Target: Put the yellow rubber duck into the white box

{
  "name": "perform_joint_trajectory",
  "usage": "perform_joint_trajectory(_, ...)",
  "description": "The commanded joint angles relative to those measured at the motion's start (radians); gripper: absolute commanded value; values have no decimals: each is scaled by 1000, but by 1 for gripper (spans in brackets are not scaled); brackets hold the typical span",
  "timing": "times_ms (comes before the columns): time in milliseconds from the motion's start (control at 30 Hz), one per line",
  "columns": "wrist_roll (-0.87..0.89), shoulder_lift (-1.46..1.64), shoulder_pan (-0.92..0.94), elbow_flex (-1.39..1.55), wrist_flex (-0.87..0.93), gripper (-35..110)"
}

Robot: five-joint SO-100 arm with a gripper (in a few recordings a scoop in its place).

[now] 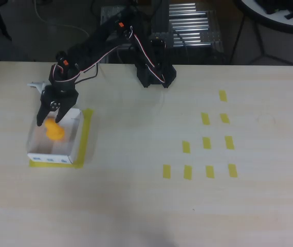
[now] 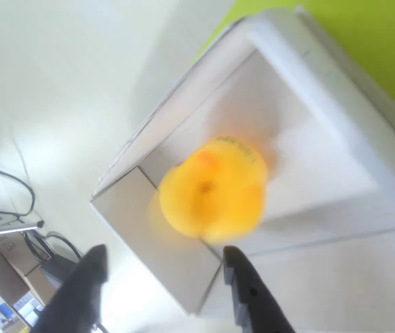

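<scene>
The yellow rubber duck [image 1: 54,131] is seen inside the white box [image 1: 72,149], left on the tabletop [image 1: 146,206]; the tool [image 1: 49,119] is released above it

Overhead view: even, bright light, soft focus, faint shadows.
Wrist view: overexposed whites, yellow rubber duck [image 2: 213,189] motion-blurred.

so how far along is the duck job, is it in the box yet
Mostly done: the yellow rubber duck sits inside the white box, blurred in the wrist view. The end effector hovers open just above it, gripping nothing. What looks left is pulling the arm clear of the box.
</scene>
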Motion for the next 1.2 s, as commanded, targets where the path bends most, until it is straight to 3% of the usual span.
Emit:
perform_joint_trajectory(0, -32, 32, -5, -41, -11, 29)
perform_joint_trajectory(500, 11, 301, -100, -41, 72, 24)
perform_joint_trajectory(767, 58, 563, -255, -8, 167, 0)
perform_joint_trajectory(1167, 91, 1071, -538, 379, 126, 0)
